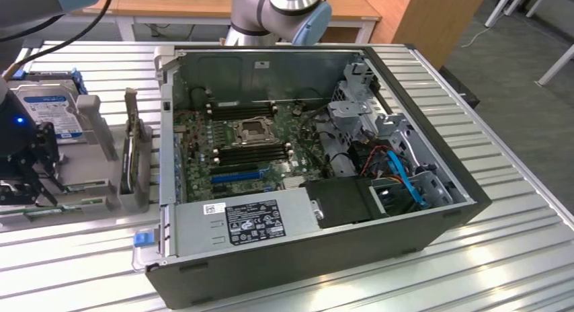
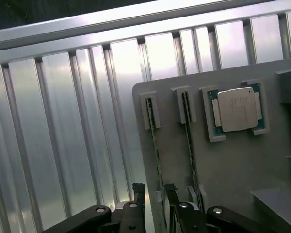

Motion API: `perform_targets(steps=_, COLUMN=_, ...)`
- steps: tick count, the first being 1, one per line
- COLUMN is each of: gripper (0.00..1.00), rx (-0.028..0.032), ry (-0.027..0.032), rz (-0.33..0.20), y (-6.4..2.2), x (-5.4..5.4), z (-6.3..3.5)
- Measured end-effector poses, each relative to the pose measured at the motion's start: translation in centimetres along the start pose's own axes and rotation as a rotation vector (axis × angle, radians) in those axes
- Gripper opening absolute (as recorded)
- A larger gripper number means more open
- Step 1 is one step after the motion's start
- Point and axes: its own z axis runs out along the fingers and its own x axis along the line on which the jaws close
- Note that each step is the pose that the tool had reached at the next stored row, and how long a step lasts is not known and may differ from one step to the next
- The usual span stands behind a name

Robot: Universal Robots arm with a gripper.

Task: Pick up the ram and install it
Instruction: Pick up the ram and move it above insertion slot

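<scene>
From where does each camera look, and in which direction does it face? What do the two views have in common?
Exterior view: sits off the arm and raised, looking down at the open computer case on the slatted table; the arm shows behind the case.
Wrist view: sits on the wrist, looking down past the open gripper at the grey parts holder with two ram sticks and a processor chip.
Shared: the slatted table and the parts holder, which stands at the exterior view's left.

Two ram sticks (image 2: pixel 154 141) (image 2: pixel 190 145), one processor (image 2: pixel 236 109)
</scene>
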Motion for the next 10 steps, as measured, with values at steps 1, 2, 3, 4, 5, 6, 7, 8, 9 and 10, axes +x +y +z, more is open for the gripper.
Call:
perform_targets(steps=1, gripper=0.30, rx=0.0003, ry=-0.0009, rz=-0.018, y=0.00, x=0.00, z=0.02)
perform_targets(steps=2, gripper=0.30, rx=0.0007, ry=-0.0018, rz=-0.036, y=0.00, x=0.00, z=0.05)
perform_targets(steps=3, gripper=0.30, rx=0.0011, ry=-0.0027, rz=-0.054, y=0.00, x=0.00, z=0.07)
perform_targets(steps=4, gripper=0.30, rx=0.0013, ry=-0.0036, rz=-0.072, y=0.00, x=0.00, z=0.10)
perform_targets(steps=5, gripper=0.30, rx=0.0016, ry=-0.0045, rz=-0.091, y=0.01, x=0.00, z=0.12)
perform_targets(steps=6, gripper=0.30, rx=0.0020, ry=-0.0054, rz=-0.109, y=0.01, x=0.00, z=0.15)
perform_targets(steps=7, gripper=0.30, rx=0.0023, ry=-0.0063, rz=-0.127, y=0.01, x=0.00, z=0.18)
perform_targets(steps=8, gripper=0.30, rx=0.0026, ry=-0.0071, rz=-0.145, y=0.01, x=-0.01, z=0.20)
perform_targets(steps=9, gripper=0.30, rx=0.0029, ry=-0.0080, rz=-0.163, y=0.01, x=0.00, z=0.22)
perform_targets(steps=10, gripper=0.30, rx=0.0032, ry=-0.0088, rz=-0.181, y=0.01, x=0.00, z=0.25)
